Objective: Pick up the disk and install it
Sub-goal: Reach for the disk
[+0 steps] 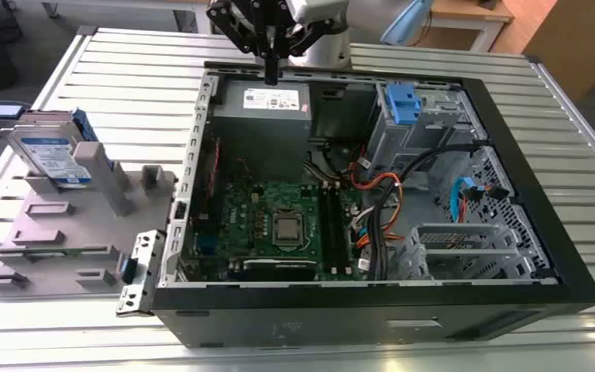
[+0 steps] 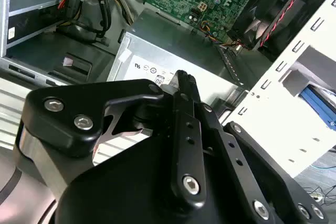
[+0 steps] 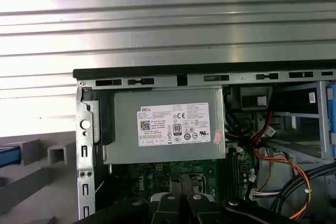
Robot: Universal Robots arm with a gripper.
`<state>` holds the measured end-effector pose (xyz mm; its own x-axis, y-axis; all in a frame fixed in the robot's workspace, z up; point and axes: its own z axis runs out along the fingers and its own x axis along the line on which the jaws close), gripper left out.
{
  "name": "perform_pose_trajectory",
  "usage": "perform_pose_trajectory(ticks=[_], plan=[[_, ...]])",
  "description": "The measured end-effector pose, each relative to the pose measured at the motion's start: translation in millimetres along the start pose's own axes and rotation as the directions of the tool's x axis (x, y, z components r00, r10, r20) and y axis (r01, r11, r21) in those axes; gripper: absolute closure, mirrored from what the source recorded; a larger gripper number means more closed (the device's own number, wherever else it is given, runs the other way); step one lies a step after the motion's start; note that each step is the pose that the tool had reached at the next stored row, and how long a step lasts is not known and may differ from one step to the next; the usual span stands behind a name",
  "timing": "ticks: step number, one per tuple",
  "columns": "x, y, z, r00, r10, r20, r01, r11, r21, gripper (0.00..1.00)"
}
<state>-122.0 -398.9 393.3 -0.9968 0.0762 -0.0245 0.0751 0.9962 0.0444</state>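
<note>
The disk [image 1: 55, 155], a silver drive with a white-and-blue label and blue frame, stands tilted in a grey fixture [image 1: 60, 232] on the exterior view's left, outside the case. My gripper [image 1: 272, 76] hangs far from it, over the back edge of the open computer case [image 1: 545, 256], just above the grey power-supply box [image 1: 264, 105]. Its black fingers are shut with nothing between them. In the second wrist view the gripper [image 2: 182, 77] points at the power-supply box [image 2: 210, 72]; in the first wrist view that box [image 3: 165, 124] lies beyond the finger bases.
Inside the case lie a green motherboard [image 1: 276, 225], bundled cables [image 1: 380, 209], a blue bracket [image 1: 403, 105] in the upper drive bay and a metal drive cage [image 1: 463, 248] at the front right. The case sits on a slatted metal table [image 1: 132, 70].
</note>
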Motion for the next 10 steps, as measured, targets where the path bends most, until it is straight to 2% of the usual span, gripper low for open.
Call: perform_pose_trajectory(ticks=[10], plan=[[1.5,-0.1,0.0,1.0,0.0,0.0,0.0,1.0,-0.0001,0.89]])
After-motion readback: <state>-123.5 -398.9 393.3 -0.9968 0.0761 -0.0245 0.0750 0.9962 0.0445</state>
